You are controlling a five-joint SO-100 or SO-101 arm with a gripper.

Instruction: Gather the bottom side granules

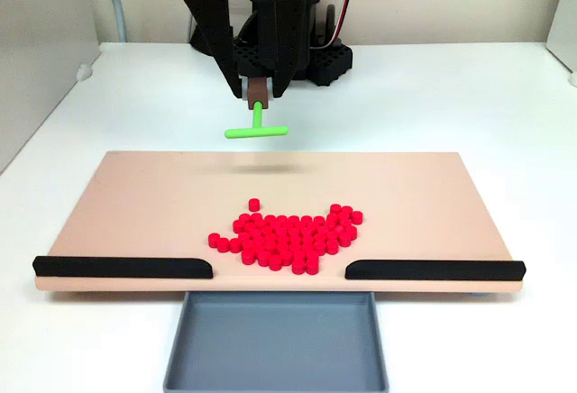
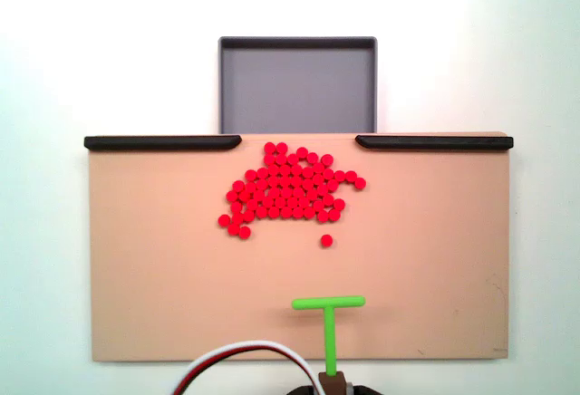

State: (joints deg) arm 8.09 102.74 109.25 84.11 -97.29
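Observation:
The granules (image 1: 290,237) are small bright red pellets bunched together on the tan board (image 1: 135,204), just behind the gap between two black rails. From above, the same granules (image 2: 288,191) form a cluster below the gap, with one stray pellet (image 2: 326,241) apart from it. My gripper (image 1: 259,95) is shut on the green T-shaped stick (image 1: 257,129), which hangs above the board's far edge. In the top-down fixed view the stick (image 2: 329,318) points its crossbar toward the cluster, a short way off.
A grey tray (image 1: 276,342) sits against the board at the gap between the left rail (image 1: 122,268) and the right rail (image 1: 435,269). The arm's black base (image 1: 315,55) stands behind the board on a white table. Red and white cables (image 2: 245,361) loop near the board's edge.

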